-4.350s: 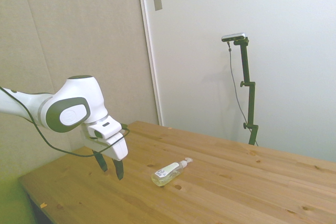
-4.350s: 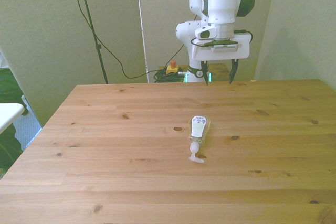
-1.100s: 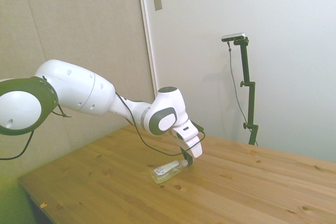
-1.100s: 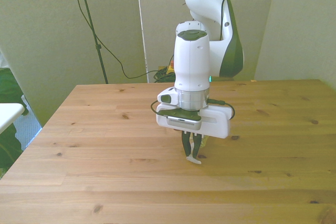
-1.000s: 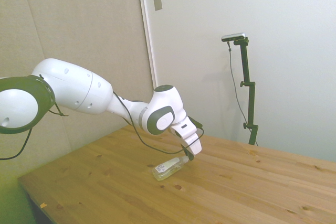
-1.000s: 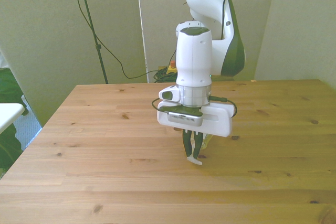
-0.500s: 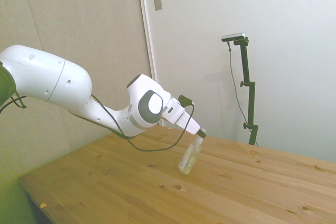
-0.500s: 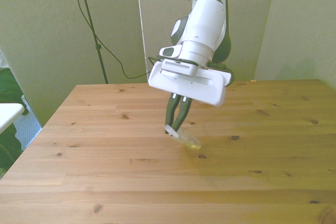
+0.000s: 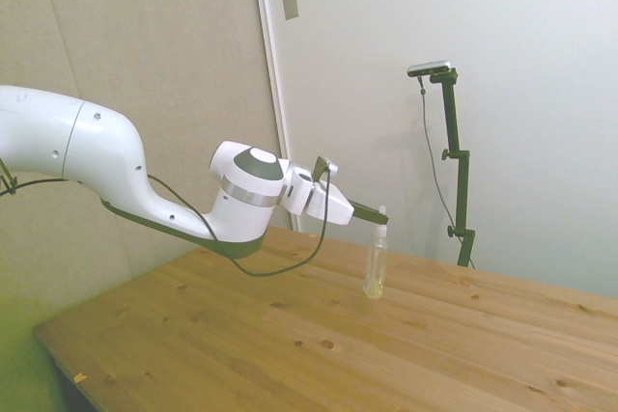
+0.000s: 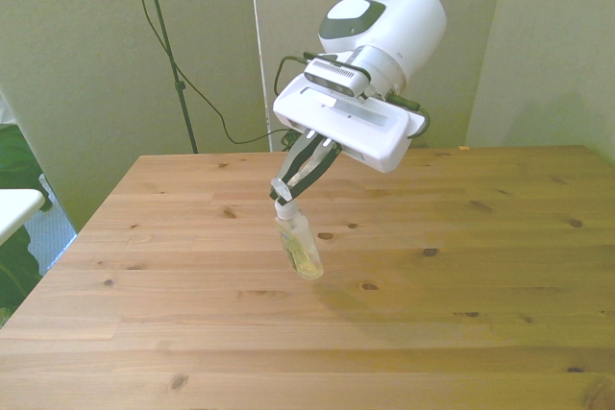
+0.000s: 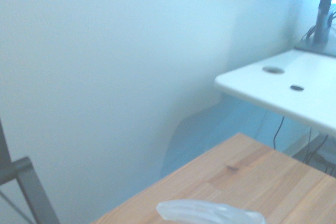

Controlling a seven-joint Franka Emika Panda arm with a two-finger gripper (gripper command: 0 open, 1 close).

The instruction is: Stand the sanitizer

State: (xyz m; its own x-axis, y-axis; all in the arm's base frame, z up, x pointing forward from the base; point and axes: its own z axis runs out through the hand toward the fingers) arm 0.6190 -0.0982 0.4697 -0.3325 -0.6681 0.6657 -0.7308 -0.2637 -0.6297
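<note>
At the centre of the side view, the gripper (image 9: 379, 220) is clenched on the bottle's (image 9: 375, 269) pump top, the bottle near upright, its base just off the table (image 9: 241, 354).

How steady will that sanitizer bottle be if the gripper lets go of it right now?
Probably tippy: the sanitizer is tall, slim and narrow-based. In the front view it leans, so it may topple. The gripper holds it only by the pump top, and it looks light and mostly empty.
</note>
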